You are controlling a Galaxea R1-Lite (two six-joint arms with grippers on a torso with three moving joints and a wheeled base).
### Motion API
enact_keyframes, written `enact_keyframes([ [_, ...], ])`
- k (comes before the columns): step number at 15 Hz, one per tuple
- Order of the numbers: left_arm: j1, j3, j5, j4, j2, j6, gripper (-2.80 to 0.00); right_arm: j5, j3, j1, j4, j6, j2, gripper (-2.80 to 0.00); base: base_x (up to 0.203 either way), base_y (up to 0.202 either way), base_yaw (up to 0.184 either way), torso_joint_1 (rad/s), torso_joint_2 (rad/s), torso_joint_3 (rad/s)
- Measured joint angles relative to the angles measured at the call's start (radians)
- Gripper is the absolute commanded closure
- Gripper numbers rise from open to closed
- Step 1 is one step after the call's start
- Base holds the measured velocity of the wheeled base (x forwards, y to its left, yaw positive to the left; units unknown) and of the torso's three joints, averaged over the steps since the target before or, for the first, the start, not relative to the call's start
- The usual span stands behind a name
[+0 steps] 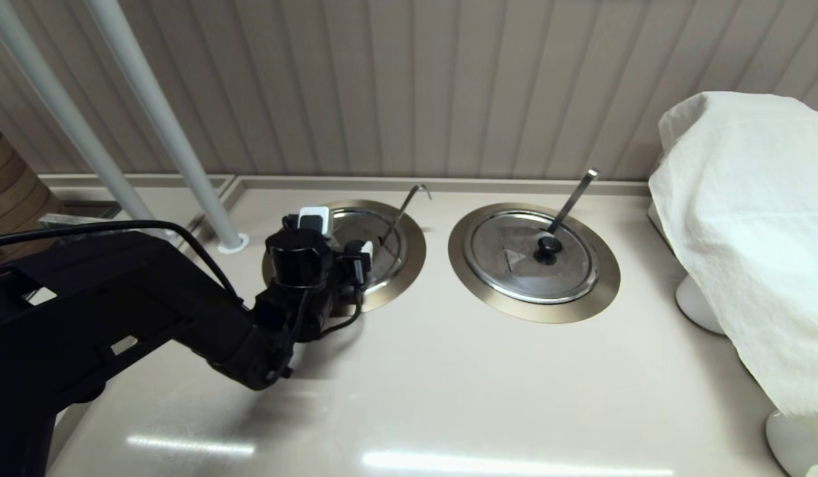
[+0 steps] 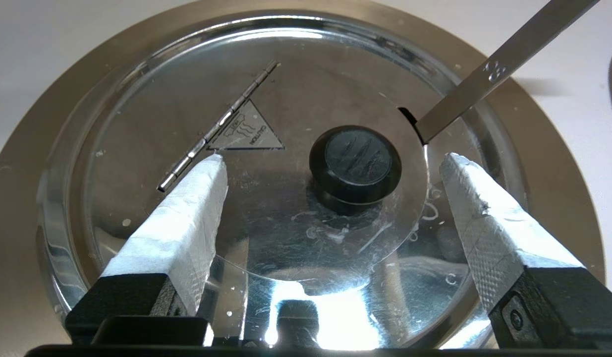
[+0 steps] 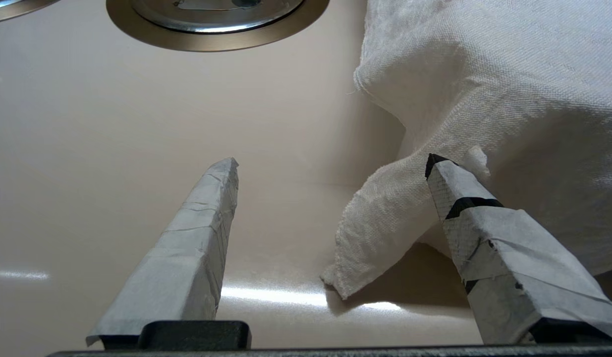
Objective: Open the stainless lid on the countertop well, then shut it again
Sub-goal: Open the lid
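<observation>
The stainless lid (image 1: 375, 228) lies flat in the left countertop well (image 1: 412, 262), whose thin hook-tipped handle (image 1: 409, 205) pokes out through a notch. My left gripper (image 1: 342, 237) hovers over the lid and hides its knob in the head view. In the left wrist view the lid (image 2: 296, 99) shows a diagonal hinge line, a triangular caution mark and a black knob (image 2: 355, 161). The left gripper (image 2: 333, 158) is open, its taped fingers standing either side of the knob and clear of it. The handle (image 2: 484, 84) looks like a flat strip here. The well's rim (image 2: 548, 188) rings the lid.
A second ringed well (image 1: 601, 278) to the right has its own lid (image 1: 508, 265) and straight handle (image 1: 571, 199). A white cloth (image 1: 746, 232) covers something at the right edge. White poles (image 1: 163, 126) rise at the back left. My right gripper (image 3: 333, 161) hangs open beside the cloth (image 3: 484, 74).
</observation>
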Motion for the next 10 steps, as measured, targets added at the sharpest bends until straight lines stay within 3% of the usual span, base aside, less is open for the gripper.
enact_keyframes([
  [10, 0.000, -0.016, 0.001, -0.008, 0.067, 0.005, -2.80, 0.000, 0.000, 0.000, 0.000, 0.000, 0.000, -2.80, 0.000, 0.000, 0.000, 0.000, 0.00, 0.000],
])
